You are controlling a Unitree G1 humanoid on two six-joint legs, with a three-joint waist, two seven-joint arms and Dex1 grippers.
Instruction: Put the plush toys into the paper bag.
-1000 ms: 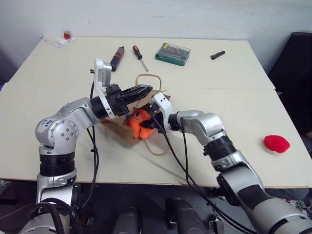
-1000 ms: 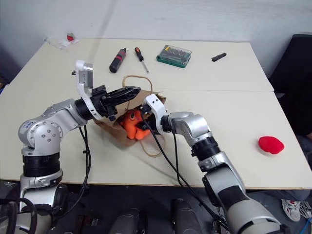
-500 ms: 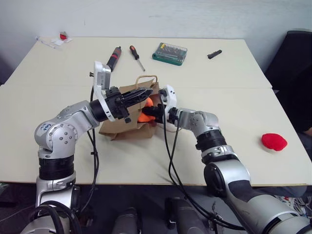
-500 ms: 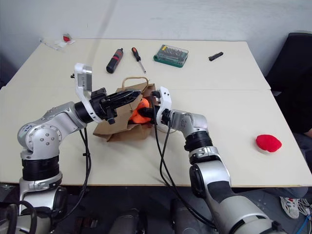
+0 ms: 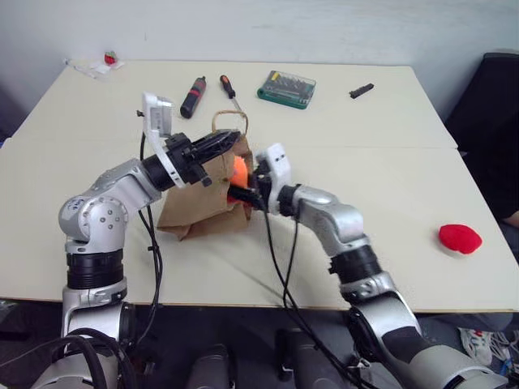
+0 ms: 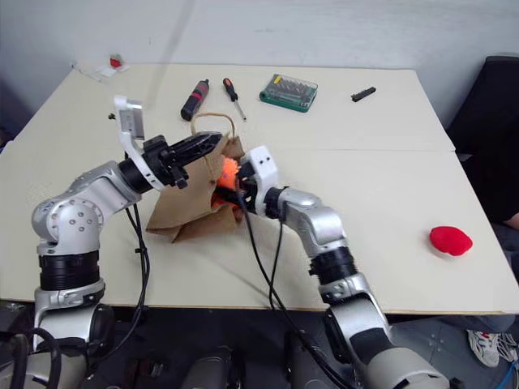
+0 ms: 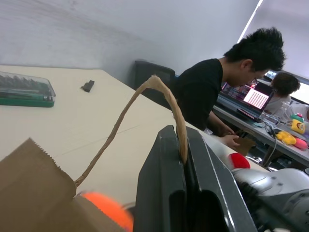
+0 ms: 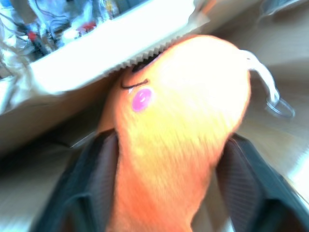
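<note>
Orange plush fish [image 8: 178, 130] points head-first into paper bag [image 5: 203, 203]

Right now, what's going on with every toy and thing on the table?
paper bag: pulled up by one handle, bottom end on the table.
left gripper: shut on that handle.
orange toy: at the bag's mouth, between the right gripper's opening fingers.
red toy: lying on the table, outside the bag.
bit case: lid shut.
screwdrivers: both lying flat.
</note>
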